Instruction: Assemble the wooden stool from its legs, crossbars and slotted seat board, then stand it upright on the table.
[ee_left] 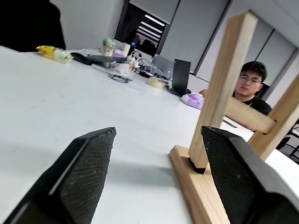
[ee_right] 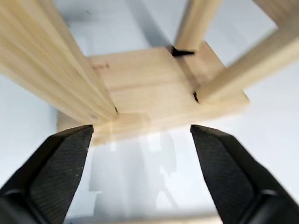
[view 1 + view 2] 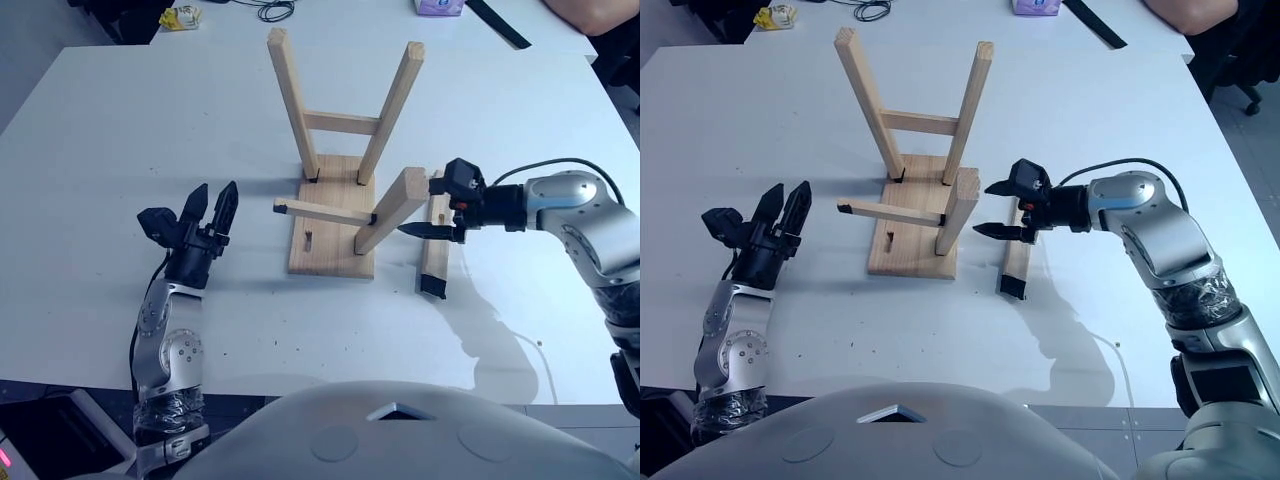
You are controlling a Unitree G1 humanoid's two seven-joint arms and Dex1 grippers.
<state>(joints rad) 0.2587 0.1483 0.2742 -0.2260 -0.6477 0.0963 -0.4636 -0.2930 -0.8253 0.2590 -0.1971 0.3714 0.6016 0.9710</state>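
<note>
The slotted seat board lies flat mid-table. Two legs stand upright in its far slots, joined by a crossbar. A third leg leans at the board's near right corner, and a crossbar juts from it to the left. A loose leg lies on the table to the right of the board. My right gripper is open, just right of the leaning leg, with its fingers facing the board. Left of the board, my left gripper rests open and holds nothing.
At the table's far edge are a purple pack, a black strap, cables and a yellow item. Bare white table spreads to the left and along the front edge.
</note>
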